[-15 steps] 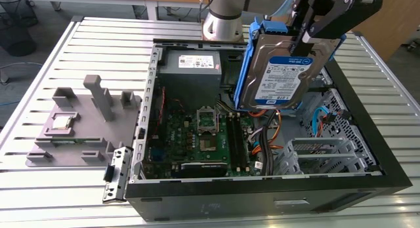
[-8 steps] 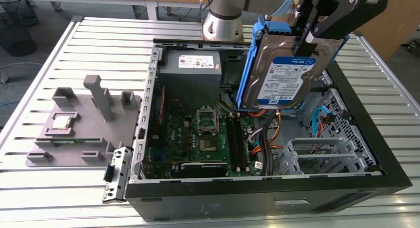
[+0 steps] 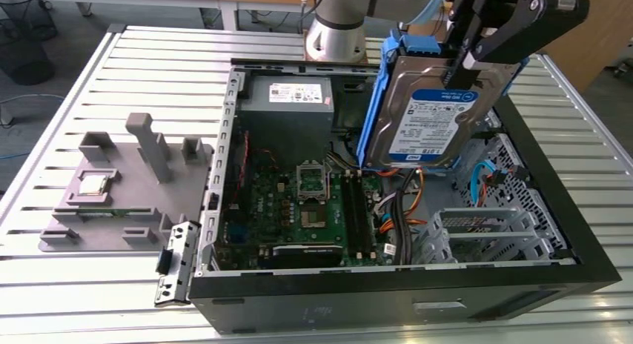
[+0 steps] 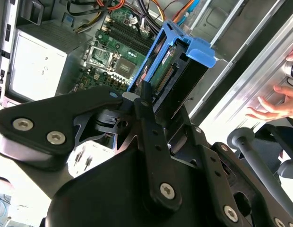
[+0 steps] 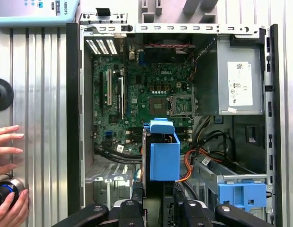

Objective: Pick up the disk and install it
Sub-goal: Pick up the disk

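The disk (image 3: 428, 125), a silver hard drive with a white and blue label in a blue plastic bracket, hangs on edge above the open computer case (image 3: 396, 299). It is over the case's middle, near the memory slots. My gripper (image 3: 473, 62) is shut on its upper end, black fingers pressing on both flat sides. The blue bracket of the disk (image 4: 180, 54) points down toward the motherboard (image 4: 108, 52) past my gripper (image 4: 158, 101) in the second wrist view. In the first wrist view the disk (image 5: 164, 156) shows edge-on, with my gripper (image 5: 160, 201) holding it.
A grey power-supply box (image 3: 287, 110) fills the case's far corner. A metal drive cage (image 5: 234, 177) with a blue clip (image 5: 242, 195) sits along one case wall. A grey fixture (image 3: 118, 203) holding a processor chip (image 3: 94, 184) lies on the exterior view's left. A person's hand (image 5: 7, 142) rests on the slatted table (image 5: 38, 118).
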`<action>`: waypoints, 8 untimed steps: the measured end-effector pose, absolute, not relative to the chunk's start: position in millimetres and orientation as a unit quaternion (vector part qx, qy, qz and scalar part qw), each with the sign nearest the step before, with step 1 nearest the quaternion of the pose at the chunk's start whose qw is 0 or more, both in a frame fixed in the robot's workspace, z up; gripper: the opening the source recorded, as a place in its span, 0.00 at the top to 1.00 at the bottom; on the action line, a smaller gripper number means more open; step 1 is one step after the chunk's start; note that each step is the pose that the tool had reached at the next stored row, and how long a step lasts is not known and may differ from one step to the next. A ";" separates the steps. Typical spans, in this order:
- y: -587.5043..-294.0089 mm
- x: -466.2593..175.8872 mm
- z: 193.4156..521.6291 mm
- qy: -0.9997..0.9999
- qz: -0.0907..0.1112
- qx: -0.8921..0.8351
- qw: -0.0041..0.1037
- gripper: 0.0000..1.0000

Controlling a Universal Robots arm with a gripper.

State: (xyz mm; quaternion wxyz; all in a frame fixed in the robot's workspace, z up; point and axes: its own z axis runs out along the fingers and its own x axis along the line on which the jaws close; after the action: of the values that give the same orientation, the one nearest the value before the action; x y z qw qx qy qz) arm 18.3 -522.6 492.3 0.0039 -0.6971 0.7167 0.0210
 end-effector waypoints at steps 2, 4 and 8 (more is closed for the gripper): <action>-524.3 18.4 492.2 0.717 0.021 -0.697 0.004 0.65; -526.3 18.5 492.1 0.717 0.021 -0.697 0.004 0.65; -532.1 18.8 491.7 0.717 0.021 -0.697 0.004 0.65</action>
State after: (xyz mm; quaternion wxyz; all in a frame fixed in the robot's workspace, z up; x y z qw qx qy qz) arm 18.8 -532.1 491.7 0.0041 -0.6970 0.7167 0.0212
